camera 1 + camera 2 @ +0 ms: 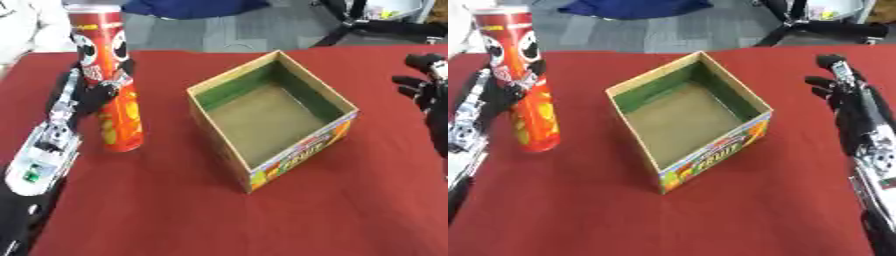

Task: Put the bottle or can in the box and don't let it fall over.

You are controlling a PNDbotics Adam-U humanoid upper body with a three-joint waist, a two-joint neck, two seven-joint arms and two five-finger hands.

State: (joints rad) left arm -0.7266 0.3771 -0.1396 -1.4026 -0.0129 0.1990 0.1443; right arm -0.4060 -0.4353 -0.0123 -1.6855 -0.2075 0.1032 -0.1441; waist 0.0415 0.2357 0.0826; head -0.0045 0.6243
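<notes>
A tall red crisps can (pixel 112 80) with a cartoon face stands upright on the red table at the left. My left hand (pixel 92 90) is curled round its middle from the left side. The open cardboard box (pixel 271 117) sits in the middle of the table, turned corner-on, with a green inner wall and nothing inside. At the right edge my right hand (pixel 842 92) hovers with its fingers spread, apart from the box.
The red tablecloth (pixel 175 210) covers the whole work area. Beyond the far edge lie grey floor, a dark blue bundle (pixel 192 7) and a black tripod leg (pixel 367 25).
</notes>
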